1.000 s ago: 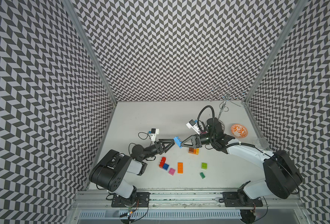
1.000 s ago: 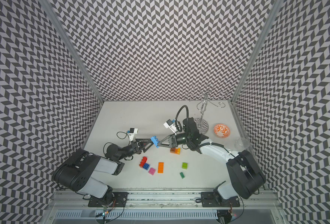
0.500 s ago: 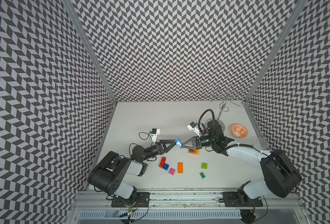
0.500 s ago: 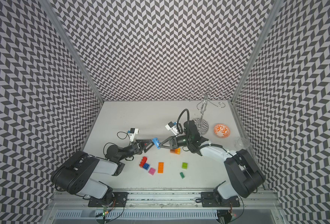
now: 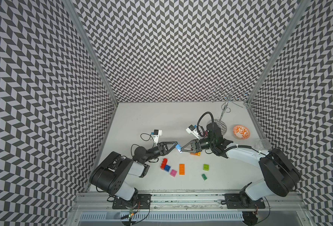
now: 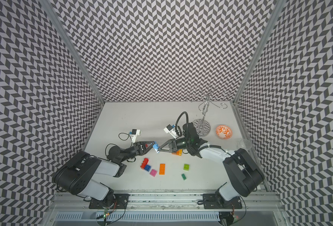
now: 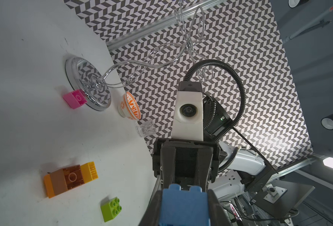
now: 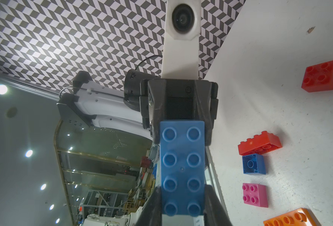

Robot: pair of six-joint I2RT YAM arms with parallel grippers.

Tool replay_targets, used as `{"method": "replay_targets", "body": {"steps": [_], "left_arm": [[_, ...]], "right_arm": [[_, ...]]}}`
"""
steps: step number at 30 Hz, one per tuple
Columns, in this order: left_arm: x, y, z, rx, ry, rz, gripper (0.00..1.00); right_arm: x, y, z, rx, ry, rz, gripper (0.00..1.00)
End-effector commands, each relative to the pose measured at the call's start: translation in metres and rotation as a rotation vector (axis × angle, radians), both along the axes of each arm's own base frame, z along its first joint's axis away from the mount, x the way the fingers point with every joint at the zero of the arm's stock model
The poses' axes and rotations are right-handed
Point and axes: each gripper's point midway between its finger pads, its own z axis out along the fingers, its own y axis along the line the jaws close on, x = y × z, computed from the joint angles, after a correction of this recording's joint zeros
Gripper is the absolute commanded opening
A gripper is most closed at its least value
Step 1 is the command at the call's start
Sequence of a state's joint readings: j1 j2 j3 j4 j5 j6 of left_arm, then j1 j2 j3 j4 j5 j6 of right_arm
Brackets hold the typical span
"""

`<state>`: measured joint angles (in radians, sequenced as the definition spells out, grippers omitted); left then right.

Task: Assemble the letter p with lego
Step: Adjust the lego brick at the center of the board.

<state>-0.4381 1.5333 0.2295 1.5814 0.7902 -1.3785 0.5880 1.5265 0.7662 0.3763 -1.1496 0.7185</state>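
We hold the blue brick [image 8: 182, 168] in mid-air over the table [image 5: 161, 121], left gripper [image 8: 182, 133] and right gripper [image 8: 182, 195] each clamping one end. It is probably light, rigid and slick, so flat sides suit best.

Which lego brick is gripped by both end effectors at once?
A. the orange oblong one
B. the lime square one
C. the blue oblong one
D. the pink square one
C: in the right wrist view the blue oblong brick has the left end effector closed on one end and the right end effector closed on the other.
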Motion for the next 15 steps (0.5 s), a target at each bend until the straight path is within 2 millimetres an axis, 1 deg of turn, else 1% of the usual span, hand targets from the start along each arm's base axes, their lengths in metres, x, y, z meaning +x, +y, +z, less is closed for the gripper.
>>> {"method": "replay_targets", "body": {"steps": [1,3,4,6,7,8,9,10,13,15], "left_arm": [[-0.019,0.007,0.046,-0.112,-0.243,0.003,0.25],[-0.014,0.007,0.040,-0.105,-0.211,0.018,0.23],[-0.010,0.006,0.033,-0.092,-0.181,0.025,0.20],[0.002,0.003,0.015,-0.043,-0.107,0.045,0.16],[0.008,0.002,0.004,-0.015,-0.067,0.058,0.16],[0.015,0.000,-0.011,0.029,-0.015,0.074,0.16],[0.020,0.000,-0.023,0.067,0.022,0.091,0.15],[0.027,0.000,-0.040,0.122,0.077,0.116,0.15],[0.043,0.007,-0.088,0.314,0.225,0.207,0.15],[0.052,0.015,-0.112,0.441,0.312,0.275,0.15]], "right_arm": [[0.007,0.003,-0.006,-0.003,-0.026,-0.030,0.20],[0.010,0.003,-0.009,-0.023,-0.038,-0.044,0.38],[0.013,0.002,-0.011,-0.040,-0.049,-0.059,0.45],[0.019,0.000,-0.015,-0.088,-0.084,-0.099,0.56],[0.022,-0.002,-0.017,-0.112,-0.101,-0.123,0.60],[0.027,-0.004,-0.021,-0.148,-0.124,-0.152,0.63],[0.029,-0.007,-0.024,-0.180,-0.137,-0.172,0.65],[0.032,-0.010,-0.026,-0.205,-0.160,-0.200,0.67],[0.037,-0.019,-0.030,-0.265,-0.213,-0.252,0.71],[0.038,-0.022,-0.030,-0.293,-0.251,-0.280,0.73]]}}
